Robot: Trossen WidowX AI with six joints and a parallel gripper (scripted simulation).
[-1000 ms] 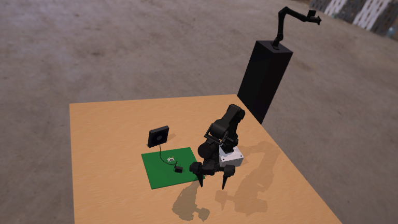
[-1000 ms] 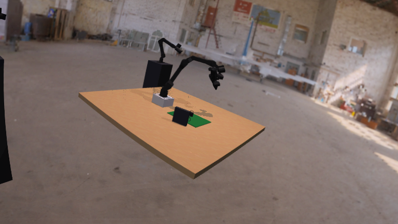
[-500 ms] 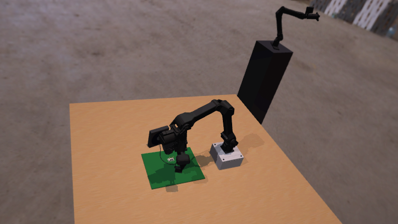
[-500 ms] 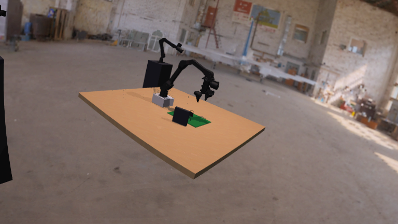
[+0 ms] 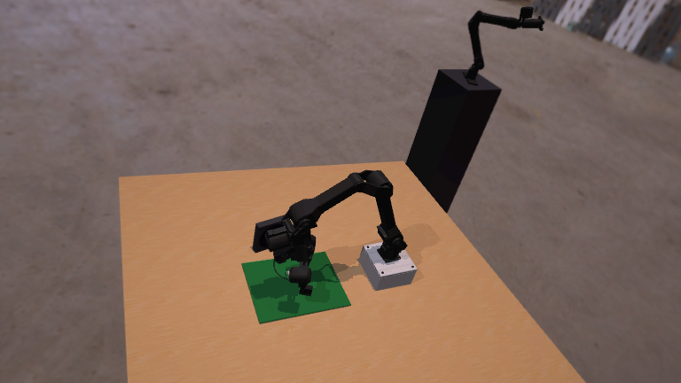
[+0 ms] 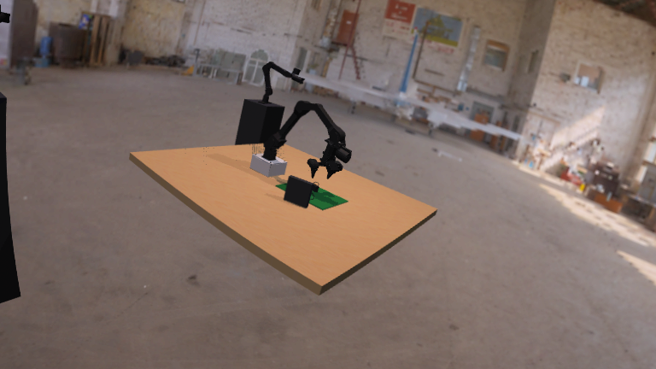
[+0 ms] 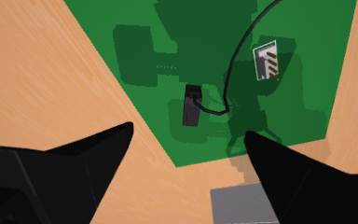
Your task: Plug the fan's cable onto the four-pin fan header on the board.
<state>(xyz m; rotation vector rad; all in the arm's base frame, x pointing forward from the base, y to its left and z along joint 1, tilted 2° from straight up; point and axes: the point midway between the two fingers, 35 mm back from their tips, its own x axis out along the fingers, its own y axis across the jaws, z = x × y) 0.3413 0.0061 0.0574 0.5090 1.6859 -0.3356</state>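
Note:
My gripper is open and empty, fingers pointing down, above the green board. In the top view the arm hides its fingertips. The black plug lies on the board, apart from the header; in the wrist view it shows between and beyond the fingertips. The white four-pin header stands to its right there, its pins bare. The thin black cable curves from the plug past the header. The black fan stands beside the board, partly hidden in the top view.
The arm's grey base block stands beside the board on the wooden table. A second arm on a tall black pedestal stands beyond the table's edge.

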